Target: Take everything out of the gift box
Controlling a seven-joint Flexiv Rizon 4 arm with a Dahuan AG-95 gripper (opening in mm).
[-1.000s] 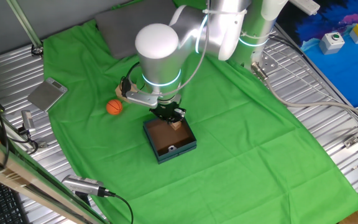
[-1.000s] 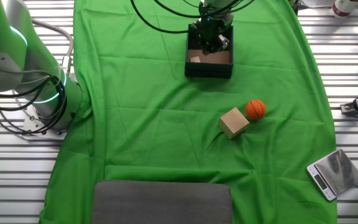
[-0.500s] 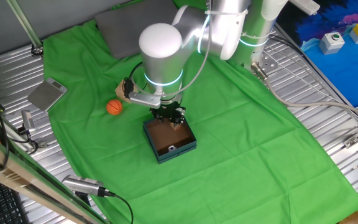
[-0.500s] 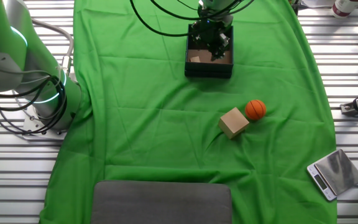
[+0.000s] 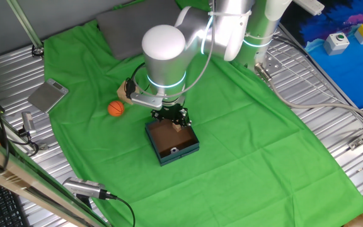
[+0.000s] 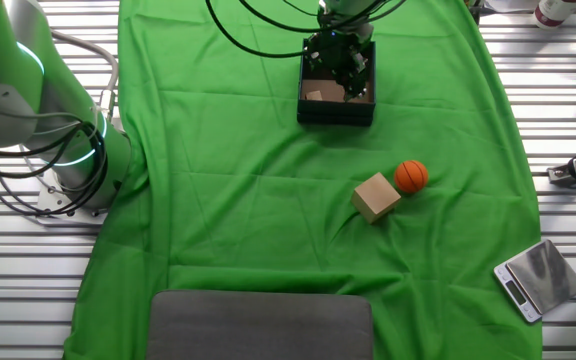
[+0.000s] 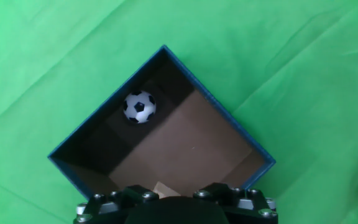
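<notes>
Teal-walled gift box (image 5: 172,143) sits on the green cloth (image 5: 244,126), one corner toward the camera; the gripper (image 5: 176,119) hangs over its far corner, at a tan cube (image 5: 180,127). The orange ball (image 5: 116,108) lies on the cloth.

Other fixed view: a second wooden cube (image 6: 375,196) touches the ball, outside the box.

Hand view: the soccer ball (image 7: 139,107) lies by the box's upper-left wall. Jaws: open.

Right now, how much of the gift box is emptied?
Done: the orange ball and one wooden cube lie on the green cloth. In hand: the tool is above the gift box, over the second cube. Left: the soccer ball.
</notes>
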